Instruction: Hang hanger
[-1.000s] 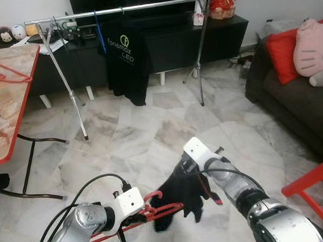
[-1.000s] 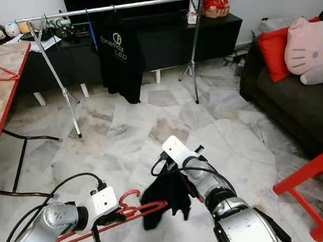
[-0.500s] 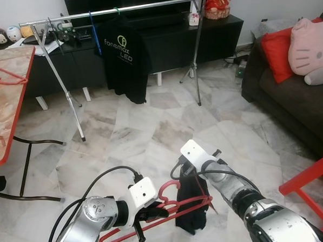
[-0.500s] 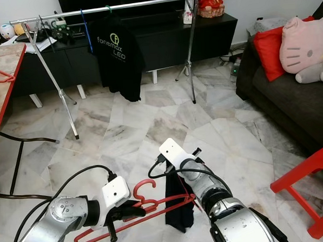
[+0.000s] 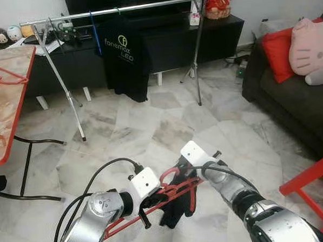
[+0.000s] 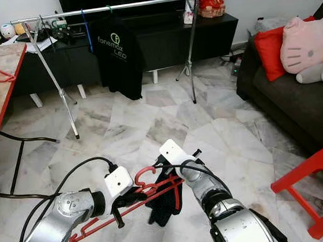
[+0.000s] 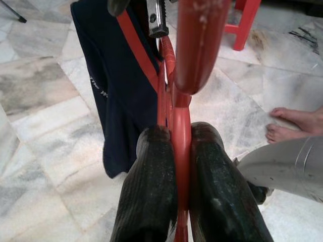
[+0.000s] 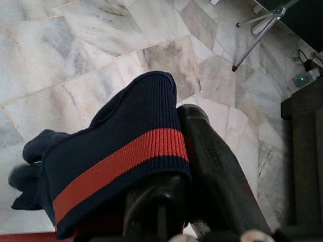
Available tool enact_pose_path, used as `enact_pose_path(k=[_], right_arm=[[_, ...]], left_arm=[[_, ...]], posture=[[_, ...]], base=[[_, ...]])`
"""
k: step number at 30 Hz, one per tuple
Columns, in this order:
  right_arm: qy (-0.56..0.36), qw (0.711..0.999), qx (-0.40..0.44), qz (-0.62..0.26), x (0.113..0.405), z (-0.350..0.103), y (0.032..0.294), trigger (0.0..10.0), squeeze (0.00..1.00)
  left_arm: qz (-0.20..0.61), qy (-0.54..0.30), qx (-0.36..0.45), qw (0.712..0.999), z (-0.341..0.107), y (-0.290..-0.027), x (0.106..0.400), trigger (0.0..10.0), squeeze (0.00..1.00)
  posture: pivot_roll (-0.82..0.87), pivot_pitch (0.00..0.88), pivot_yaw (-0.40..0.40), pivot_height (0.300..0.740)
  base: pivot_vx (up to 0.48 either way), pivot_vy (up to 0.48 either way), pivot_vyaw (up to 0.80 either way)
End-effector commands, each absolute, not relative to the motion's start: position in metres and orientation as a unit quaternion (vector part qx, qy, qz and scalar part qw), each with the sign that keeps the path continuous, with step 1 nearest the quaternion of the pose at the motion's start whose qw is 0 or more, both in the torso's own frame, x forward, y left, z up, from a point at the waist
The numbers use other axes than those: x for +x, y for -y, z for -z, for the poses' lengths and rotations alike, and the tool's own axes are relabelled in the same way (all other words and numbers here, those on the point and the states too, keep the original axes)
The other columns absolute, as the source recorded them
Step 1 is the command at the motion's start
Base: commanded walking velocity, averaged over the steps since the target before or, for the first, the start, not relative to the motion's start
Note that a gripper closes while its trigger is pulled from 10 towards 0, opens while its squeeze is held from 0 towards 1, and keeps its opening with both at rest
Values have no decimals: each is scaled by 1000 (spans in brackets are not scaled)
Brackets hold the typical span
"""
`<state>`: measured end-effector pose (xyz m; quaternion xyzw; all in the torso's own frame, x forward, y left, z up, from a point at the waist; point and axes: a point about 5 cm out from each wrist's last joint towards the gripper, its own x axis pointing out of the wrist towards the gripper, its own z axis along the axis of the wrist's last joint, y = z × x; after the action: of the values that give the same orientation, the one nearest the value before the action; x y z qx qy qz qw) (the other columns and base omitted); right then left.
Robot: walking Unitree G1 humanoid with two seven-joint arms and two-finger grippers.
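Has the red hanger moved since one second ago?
Yes. The red hanger, shut in the left gripper, has risen and tilted up; its hook now sits beside the right gripper's white wrist block, higher over the marble floor.

We see a marble floor (image 5: 151,127), a clothes rack (image 5: 68,99) standing on it, a sofa (image 5: 290,98) at right, a red-edged worktop (image 5: 8,96) at left

Readable print on the hanging black T-shirt (image 5: 125,60)

Showing "fonemax" in pale letters across the chest, "LED" just beneath, and a round yellow-green logo above both. Hanging from the metal clothes rack (image 5: 118,10) at the far side of the room. Carrying faint white lettering too on the dark garment (image 7: 113,96) in the left wrist view, too small and blurred for reading.
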<state>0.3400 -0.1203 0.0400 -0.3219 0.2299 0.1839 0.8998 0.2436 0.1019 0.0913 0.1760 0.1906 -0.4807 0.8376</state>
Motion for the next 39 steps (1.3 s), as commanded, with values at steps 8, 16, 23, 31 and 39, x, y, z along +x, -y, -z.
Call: enact_pose_path(k=[8,16,23,31,39], right_arm=[[-233,900,-322,-178,339,-39,127,10000,0],[-235,900,-321,-177,340,-39,128,10000,0],[-235,900,-321,-179,340,-40,129,10000,0],[-240,911,-281,-182,340,-40,121,10000,0],[-247,922,-241,-175,341,-42,118,10000,0]], left_arm=[[453,-212,209,840,-89,-121,245,10000,0],[413,-210,225,857,-87,-129,253,10000,0],[416,-208,215,859,-86,-125,252,10000,0],[439,-193,160,863,-88,-107,248,10000,0],[406,-187,178,876,-84,-99,257,10000,0]], posture=[[24,0,-57,740],[24,0,-57,740],[19,0,-60,740],[19,0,-60,740],[19,0,-62,740]], base=[[0,0,0],[0,0,0],[0,0,0],[0,0,0],[0,0,0]])
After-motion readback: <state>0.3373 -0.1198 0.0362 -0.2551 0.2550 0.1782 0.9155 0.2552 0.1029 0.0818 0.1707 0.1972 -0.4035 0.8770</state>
